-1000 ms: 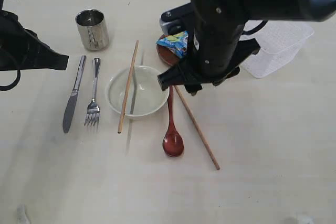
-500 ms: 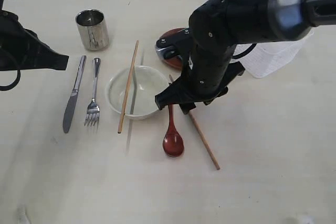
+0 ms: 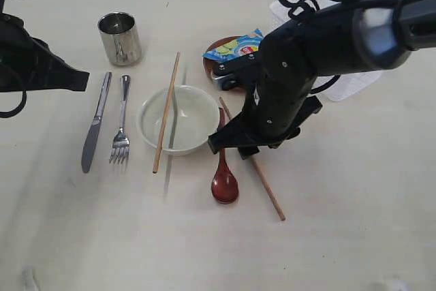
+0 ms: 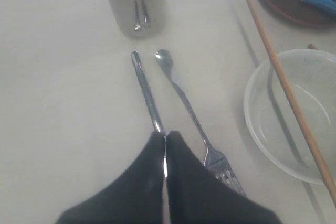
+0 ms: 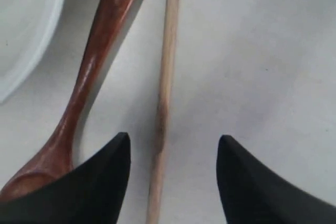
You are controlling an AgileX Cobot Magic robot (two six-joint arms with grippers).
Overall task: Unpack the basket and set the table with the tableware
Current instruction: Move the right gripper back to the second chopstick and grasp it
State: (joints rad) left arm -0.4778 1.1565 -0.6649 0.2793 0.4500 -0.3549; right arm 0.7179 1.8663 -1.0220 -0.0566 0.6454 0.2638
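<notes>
I judge the step in hand to be tidying the place setting: the loose chopstick (image 5: 165,77) lies slantwise on the table (image 3: 340,223), nearest the front edge, just beside the wooden spoon (image 3: 223,175). My right gripper (image 5: 174,139) hangs low over it with its jaws well apart, one on each side of the stick, clamping nothing. I cannot tell whether the tips touch the tabletop.

The next move calls for sinking the last bit and closing squarely on the thin stick without catching the spoon handle, which runs close along one jaw.

Behind that sits the white bowl (image 3: 191,110) near the table's middle, with the second chopstick (image 3: 167,110) laid across its rim. The fork (image 3: 121,127) and knife (image 3: 95,124) lie side by side towards the left edge. My left gripper (image 4: 165,145) hovers over the knife handle, jaws pressed together and empty.

Farther back stand the steel cup (image 3: 120,37) and the brown plate (image 3: 211,52), which carries a blue crisp packet (image 3: 235,46). The white basket (image 3: 351,85) is by the far right corner, partly hidden by my arm.
</notes>
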